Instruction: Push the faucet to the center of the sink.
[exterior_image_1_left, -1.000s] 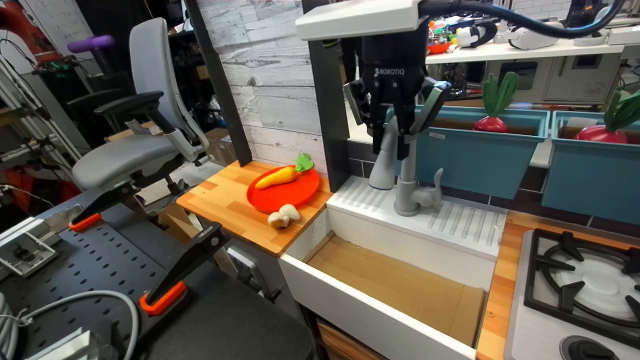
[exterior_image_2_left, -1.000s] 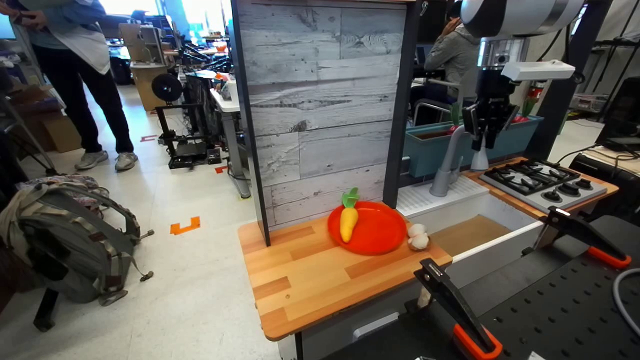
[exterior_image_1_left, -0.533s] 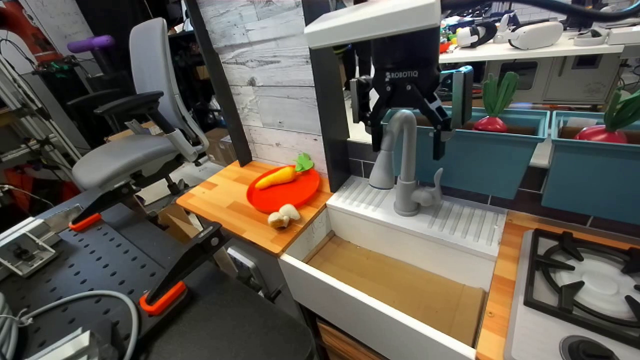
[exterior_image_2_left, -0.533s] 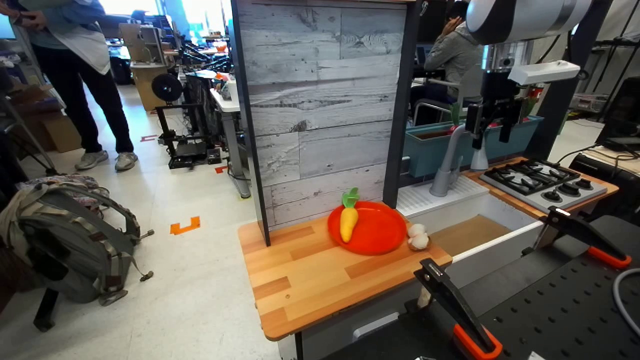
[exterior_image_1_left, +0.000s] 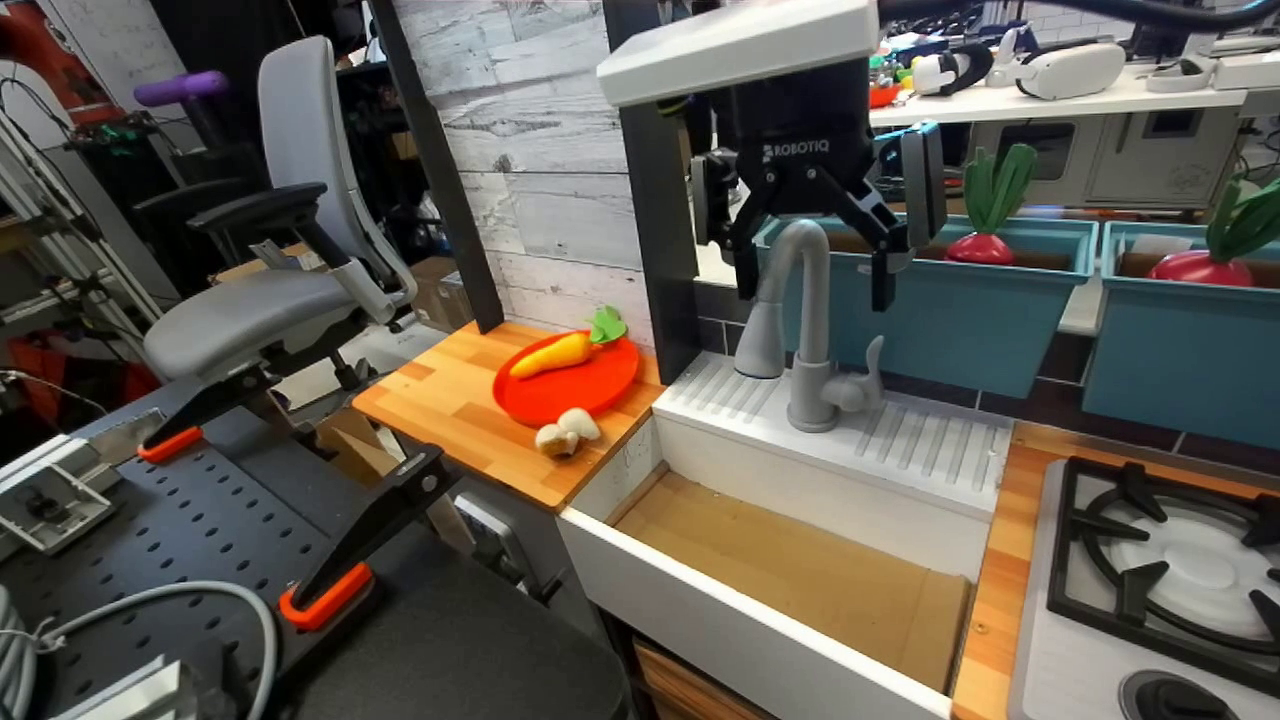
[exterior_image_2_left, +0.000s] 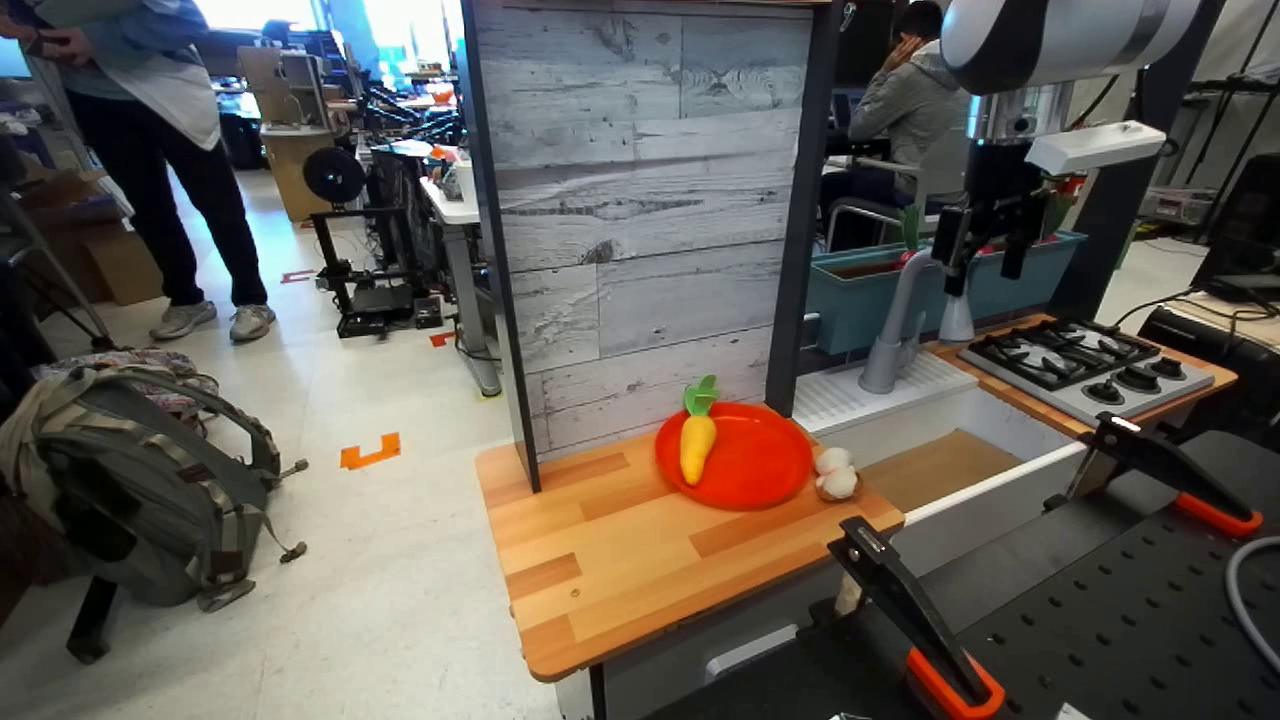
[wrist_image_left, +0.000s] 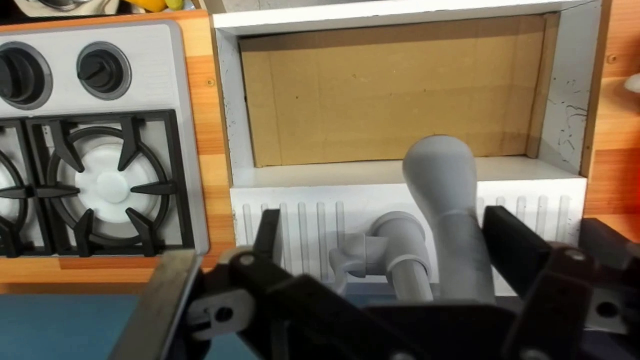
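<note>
The grey gooseneck faucet (exterior_image_1_left: 816, 310) stands upright on the ribbed back ledge of the white sink (exterior_image_1_left: 745, 625). Its arched spout (wrist_image_left: 440, 175) points toward the basin, a little to the right of its base in the wrist view. My gripper (exterior_image_1_left: 815, 285) hangs over the arch with its jaws wide apart. The neck lies between the fingers, close to the right-hand finger (wrist_image_left: 515, 245) in the wrist view; whether they touch I cannot tell. The left-hand finger (wrist_image_left: 270, 230) stands well away from it. The small side lever (exterior_image_1_left: 874, 368) sits low on the base.
Teal planters (exterior_image_1_left: 940, 320) with red vegetables stand behind the faucet. Beside the sink are a stove (exterior_image_1_left: 1180, 560) and a wooden counter (exterior_image_1_left: 440, 400) with a red plate (exterior_image_1_left: 590, 385), a yellow carrot (exterior_image_1_left: 552, 355) and a mushroom (exterior_image_1_left: 567, 432).
The fingers have spread from partly open to wide apart around the neck. In the last half second the gripper and the spout have both shifted very slightly the same way.
</note>
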